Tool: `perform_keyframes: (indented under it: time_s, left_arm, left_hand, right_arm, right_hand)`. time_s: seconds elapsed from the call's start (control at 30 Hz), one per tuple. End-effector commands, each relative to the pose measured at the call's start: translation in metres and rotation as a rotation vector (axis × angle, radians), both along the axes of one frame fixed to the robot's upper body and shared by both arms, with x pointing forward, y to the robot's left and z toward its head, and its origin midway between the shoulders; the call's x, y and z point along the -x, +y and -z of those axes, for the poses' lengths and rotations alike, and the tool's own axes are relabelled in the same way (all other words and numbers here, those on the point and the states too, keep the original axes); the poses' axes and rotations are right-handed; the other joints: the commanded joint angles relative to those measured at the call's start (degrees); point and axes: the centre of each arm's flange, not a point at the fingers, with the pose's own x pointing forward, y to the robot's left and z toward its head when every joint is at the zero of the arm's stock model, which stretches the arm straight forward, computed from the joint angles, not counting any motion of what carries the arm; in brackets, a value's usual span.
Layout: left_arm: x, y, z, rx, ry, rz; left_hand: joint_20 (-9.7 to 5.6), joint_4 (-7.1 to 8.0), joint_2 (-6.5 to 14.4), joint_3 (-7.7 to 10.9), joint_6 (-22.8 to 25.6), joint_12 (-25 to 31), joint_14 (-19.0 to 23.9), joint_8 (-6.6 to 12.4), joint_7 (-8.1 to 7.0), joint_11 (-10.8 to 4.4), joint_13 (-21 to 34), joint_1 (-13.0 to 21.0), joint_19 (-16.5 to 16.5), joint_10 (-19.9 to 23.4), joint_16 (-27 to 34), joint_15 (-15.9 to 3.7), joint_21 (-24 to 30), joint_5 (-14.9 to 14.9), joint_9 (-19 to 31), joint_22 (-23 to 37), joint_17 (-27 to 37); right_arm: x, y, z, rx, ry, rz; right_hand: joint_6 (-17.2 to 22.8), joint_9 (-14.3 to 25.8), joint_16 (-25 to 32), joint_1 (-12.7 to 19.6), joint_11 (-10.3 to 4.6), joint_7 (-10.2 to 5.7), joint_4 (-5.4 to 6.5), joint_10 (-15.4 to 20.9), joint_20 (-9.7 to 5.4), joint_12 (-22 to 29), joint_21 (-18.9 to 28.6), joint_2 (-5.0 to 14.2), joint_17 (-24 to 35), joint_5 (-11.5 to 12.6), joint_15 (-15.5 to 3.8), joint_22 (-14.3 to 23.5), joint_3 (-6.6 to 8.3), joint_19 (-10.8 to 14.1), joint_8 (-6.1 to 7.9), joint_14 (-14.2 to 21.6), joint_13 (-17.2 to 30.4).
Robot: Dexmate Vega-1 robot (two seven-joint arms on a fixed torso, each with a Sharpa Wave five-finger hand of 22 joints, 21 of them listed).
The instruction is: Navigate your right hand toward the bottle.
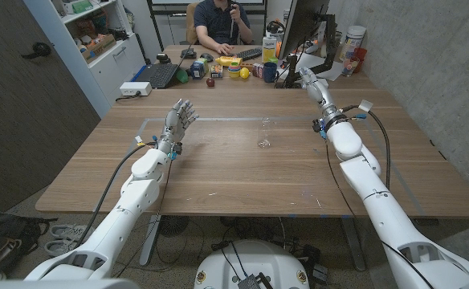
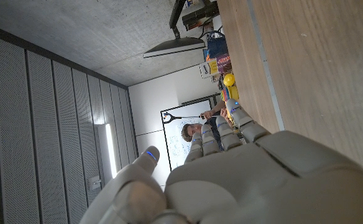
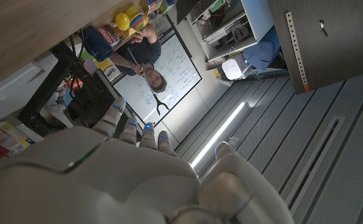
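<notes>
Right hand (image 1: 305,77), fingers apart and empty, beside the mug (image 1: 270,72); reaching for the box (image 1: 268,50) behind the mug risks toppling crowded clutter.

Box (image 1: 268,51), upright (yellowish), far side

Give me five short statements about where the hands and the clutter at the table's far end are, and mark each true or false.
1. The right hand is stretched toward the far end of the table. True.
2. The left hand grips a cup. False: it holds nothing, fingers apart.
3. A person sits behind the table's far end. True.
4. The small items lie at the near edge. False: they sit at the far end.
5. The right hand holds a bottle. False: nothing shows in it.
</notes>
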Motion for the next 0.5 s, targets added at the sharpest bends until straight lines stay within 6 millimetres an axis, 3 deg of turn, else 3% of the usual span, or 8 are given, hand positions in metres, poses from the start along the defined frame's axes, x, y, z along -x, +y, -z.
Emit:
perform_keyframes:
  time_s: [0.03, 0.23, 0.5]
  left_arm:
    - [0.001, 0.001, 0.001, 0.003, 0.002, -0.001]
    - [0.002, 0.001, 0.002, 0.003, 0.003, -0.001]
    - [0.003, 0.0, 0.003, 0.001, 0.004, 0.0]
  left_hand:
    - [-0.15, -0.05, 5.4, 0.07, -0.1, 0.3, 0.2, 0.39, 0.5, 0.07, 0.3, 0.1, 0.5, 0.5, 0.2, 0.09, -0.1, 0.4, 0.2, 0.1, 0.2]
    - [-0.15, -0.04, 5.4, 0.04, -0.1, 0.3, 0.2, 0.39, 0.52, 0.13, 0.3, 0.1, 0.5, 0.5, 0.2, 0.1, -0.1, 0.4, 0.2, 0.1, 0.2]
    - [-0.14, -0.03, 5.4, 0.0, -0.1, 0.3, 0.2, 0.39, 0.52, 0.13, 0.3, 0.1, 0.5, 0.5, 0.3, 0.07, -0.2, 0.4, 0.2, 0.1, 0.2]
  right_arm:
    - [0.021, 0.019, -0.012, 0.162, -0.129, 0.165]
    - [0.03, 0.028, -0.012, 0.237, -0.177, 0.236]
    - [0.036, 0.048, -0.008, 0.367, -0.205, 0.346]
  right_hand:
    - [-0.2, 0.2, 0.0, 0.3, -0.2, -0.73, -0.12, -0.9, 0.86, -0.2, -0.4, -0.83, 0.0, -0.1, 0.22, 0.0, -0.56, -0.2, 0.38, -0.5, 0.3]
    - [-0.3, 0.2, -0.2, 0.4, -0.39, -0.83, -0.3, -1.5, 1.07, -0.2, -0.6, -1.2, 0.0, -0.1, 0.23, 0.0, -0.84, -0.2, 0.44, -0.9, 0.3]
    - [-1.1, 0.2, -0.2, 1.0, -0.54, -1.69, -0.96, -2.5, 2.5, -0.1, -1.0, -2.35, 0.0, -0.1, -0.07, -0.1, -1.55, 0.7, 0.45, -1.1, 0.3]
